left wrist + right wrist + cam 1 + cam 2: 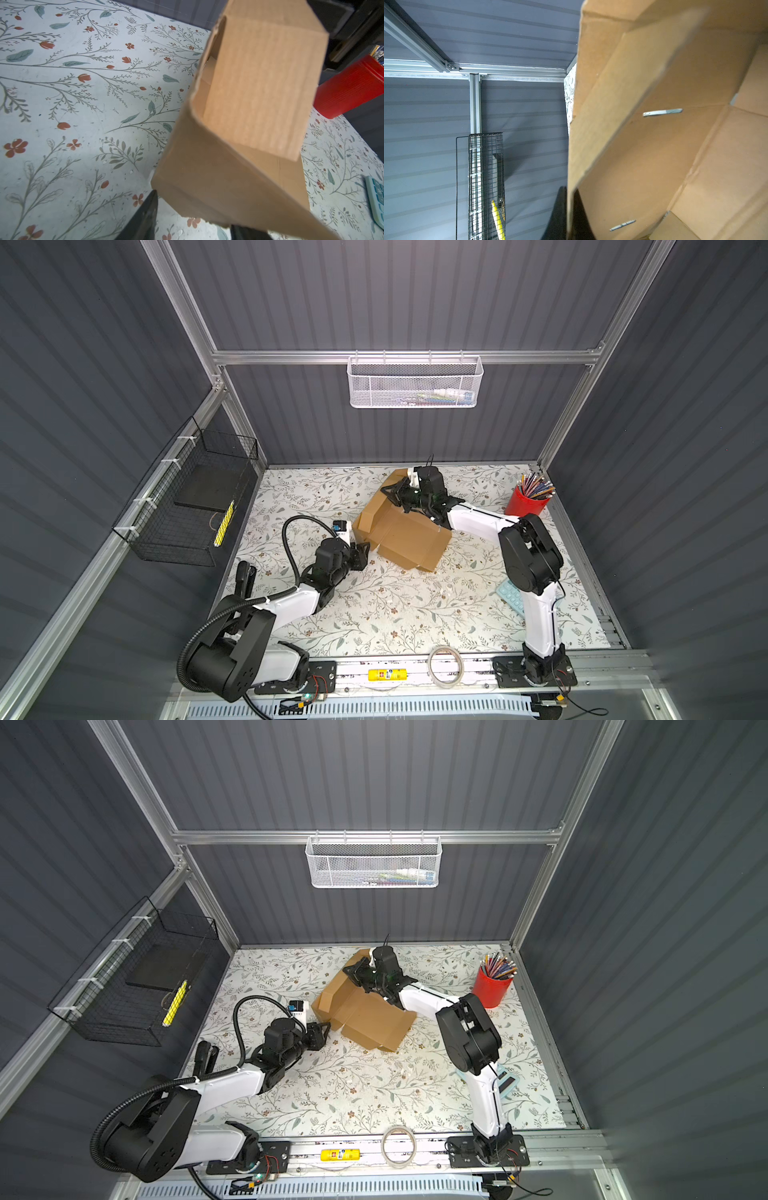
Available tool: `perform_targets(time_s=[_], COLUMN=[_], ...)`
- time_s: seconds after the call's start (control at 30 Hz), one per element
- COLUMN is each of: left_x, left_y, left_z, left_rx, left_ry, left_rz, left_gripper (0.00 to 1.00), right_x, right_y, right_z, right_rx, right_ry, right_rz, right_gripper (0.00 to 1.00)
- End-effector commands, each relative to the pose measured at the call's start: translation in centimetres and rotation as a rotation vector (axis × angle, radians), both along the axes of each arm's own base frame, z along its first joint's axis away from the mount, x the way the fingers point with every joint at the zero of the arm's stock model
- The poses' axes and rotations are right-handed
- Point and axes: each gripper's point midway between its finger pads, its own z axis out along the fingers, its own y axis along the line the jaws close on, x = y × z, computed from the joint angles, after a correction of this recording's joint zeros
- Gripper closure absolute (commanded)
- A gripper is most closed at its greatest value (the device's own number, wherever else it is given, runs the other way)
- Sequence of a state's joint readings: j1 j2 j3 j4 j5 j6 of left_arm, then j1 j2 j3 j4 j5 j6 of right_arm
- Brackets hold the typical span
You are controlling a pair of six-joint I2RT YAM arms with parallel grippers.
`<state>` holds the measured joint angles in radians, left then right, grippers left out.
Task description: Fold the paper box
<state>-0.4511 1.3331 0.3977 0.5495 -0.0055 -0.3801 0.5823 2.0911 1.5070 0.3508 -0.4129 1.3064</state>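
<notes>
The paper box [409,533] [368,1019] is a half-formed brown cardboard sheet lying mid-table, with its far-left panels raised. My right gripper [394,494] [353,972] reaches over it from the right side and is shut on a raised flap. In the right wrist view both fingers pinch the flap's thin edge [568,193], and the box's inside [675,145] fills the right half. My left gripper [361,552] [322,1031] stands open at the box's near-left corner. In the left wrist view the box's corner [207,187] hangs just over the spread fingers [145,216], partly hiding one.
A red cup of pencils [528,502] stands at the back right and a teal calculator [509,593] lies behind the right arm. A tape roll [445,666] and a yellow item [386,674] sit on the front rail. A black wire basket [195,506] hangs on the left wall.
</notes>
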Motion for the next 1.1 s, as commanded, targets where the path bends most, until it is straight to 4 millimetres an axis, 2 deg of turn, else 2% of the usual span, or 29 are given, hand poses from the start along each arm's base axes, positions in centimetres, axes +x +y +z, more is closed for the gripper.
perform_targets(time_s=[0.0,0.17,0.33,0.53,0.8,1.07], left_x=[0.5,-0.1,-1.7,-3.0,-2.5,-2.3], left_y=[0.3,0.3,0.4,3.1,4.0,5.1], left_z=[0.3,1.0,2.1,3.4,4.0,4.5], left_rx=[0.054,0.053,0.079,0.205,0.229,0.244], left_ry=[-0.019,-0.028,-0.047,-0.095,-0.141,-0.107], left_rz=[0.011,-0.012,-0.068,-0.014,0.034,0.104], left_gripper=[0.47,0.47,0.44,0.4,0.42,0.4], right_x=[0.0,0.0,0.0,0.1,0.1,0.3], right_y=[0.6,0.3,0.2,0.1,0.2,-0.4], right_z=[1.3,1.0,1.2,1.2,1.5,1.3], right_rx=[0.021,0.021,0.023,0.024,0.031,0.053], right_ry=[-0.05,-0.045,-0.047,-0.047,-0.045,-0.027], right_rz=[0.029,0.029,0.03,0.03,0.033,0.027], right_gripper=[1.0,1.0,1.0,1.0,1.0,1.0])
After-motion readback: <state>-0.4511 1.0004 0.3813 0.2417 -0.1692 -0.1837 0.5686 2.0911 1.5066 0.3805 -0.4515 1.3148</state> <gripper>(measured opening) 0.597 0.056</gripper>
